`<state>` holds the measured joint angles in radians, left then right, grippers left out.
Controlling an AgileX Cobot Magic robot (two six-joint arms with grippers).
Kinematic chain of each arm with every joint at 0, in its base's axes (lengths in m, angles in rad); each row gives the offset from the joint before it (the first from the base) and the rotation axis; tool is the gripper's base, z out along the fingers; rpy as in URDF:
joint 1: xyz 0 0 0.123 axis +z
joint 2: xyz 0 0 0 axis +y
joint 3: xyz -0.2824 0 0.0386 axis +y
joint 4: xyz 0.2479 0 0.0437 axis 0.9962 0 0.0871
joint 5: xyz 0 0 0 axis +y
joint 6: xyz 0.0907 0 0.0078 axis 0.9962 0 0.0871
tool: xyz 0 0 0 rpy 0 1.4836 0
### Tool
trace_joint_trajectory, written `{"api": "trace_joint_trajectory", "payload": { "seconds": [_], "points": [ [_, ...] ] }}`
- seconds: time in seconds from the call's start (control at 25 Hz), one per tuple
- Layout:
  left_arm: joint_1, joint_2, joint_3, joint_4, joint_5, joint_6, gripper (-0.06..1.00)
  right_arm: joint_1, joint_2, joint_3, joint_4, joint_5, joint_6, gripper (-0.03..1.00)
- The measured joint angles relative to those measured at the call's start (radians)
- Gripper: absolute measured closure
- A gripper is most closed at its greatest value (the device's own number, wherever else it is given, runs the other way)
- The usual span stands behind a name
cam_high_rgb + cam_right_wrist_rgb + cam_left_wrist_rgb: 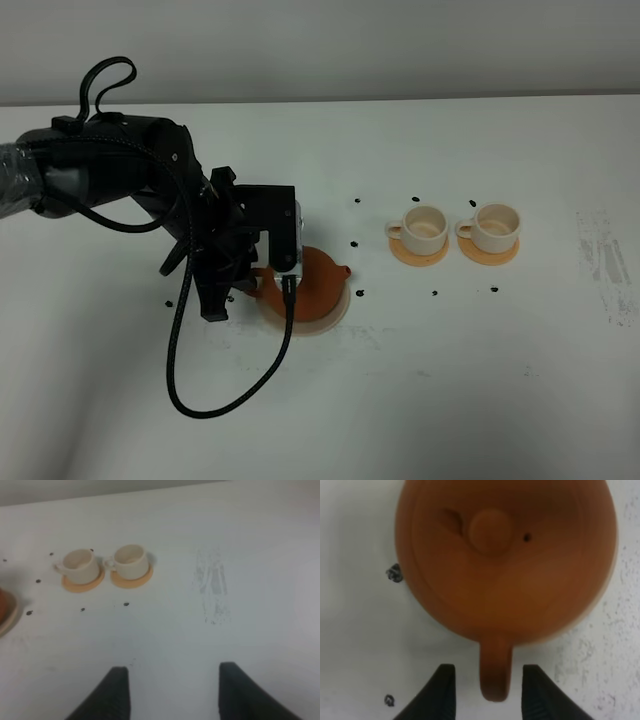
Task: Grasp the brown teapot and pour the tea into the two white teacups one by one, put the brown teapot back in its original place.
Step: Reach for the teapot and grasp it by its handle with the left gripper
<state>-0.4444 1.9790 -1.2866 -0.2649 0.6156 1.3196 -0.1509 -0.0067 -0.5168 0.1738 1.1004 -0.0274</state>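
White matte table [450,400] with scattered black specks [357,201]. Grey scuffed patch [212,587] ahead of the right gripper [172,680]. Plain pale wall [350,50] behind. Right jaws wide apart, nothing between them. Jaws of the left gripper [488,680] partly open, straddling the loop handle of the brown teapot [505,565], thin gap each side, no grip. Pot squat, reddish-brown, knobbed lid, short spout, on the beige disc [337,317] just past the left fingertips. The two white teacups [426,224] on orange coasters [418,257], far ahead of the right jaws.
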Motion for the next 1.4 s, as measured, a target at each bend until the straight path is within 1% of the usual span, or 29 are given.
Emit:
{"api": "trace_joint_trajectory", "payload": {
  "seconds": [0.4,1.04,1.08,1.16,1.24,1.28,1.4],
  "points": [
    [0.000,0.001,0.000,-0.036,-0.015,0.002,0.64,0.000,0.000,0.000,0.000,0.000,0.000,0.57],
    [0.000,0.035,0.000,-0.039,-0.008,0.002,0.64,0.000,0.000,0.000,0.000,0.000,0.000,0.57],
    [0.000,0.040,0.000,-0.039,-0.007,0.001,0.65,0.000,0.000,0.000,0.000,0.000,0.000,0.57],
    [0.000,0.049,0.000,-0.039,-0.005,0.000,0.72,0.000,0.000,0.000,0.000,0.000,0.000,0.57],
    [0.000,0.050,0.000,-0.034,-0.008,-0.002,0.85,0.000,0.000,0.000,0.000,0.000,0.000,0.57],
    [0.000,0.050,0.000,-0.034,-0.008,-0.007,0.86,0.000,0.000,0.000,0.000,0.000,0.000,0.57],
    [0.000,0.050,0.000,-0.034,-0.008,-0.020,0.86,0.000,0.000,0.000,0.001,0.000,0.000,0.57]
  ]
}}
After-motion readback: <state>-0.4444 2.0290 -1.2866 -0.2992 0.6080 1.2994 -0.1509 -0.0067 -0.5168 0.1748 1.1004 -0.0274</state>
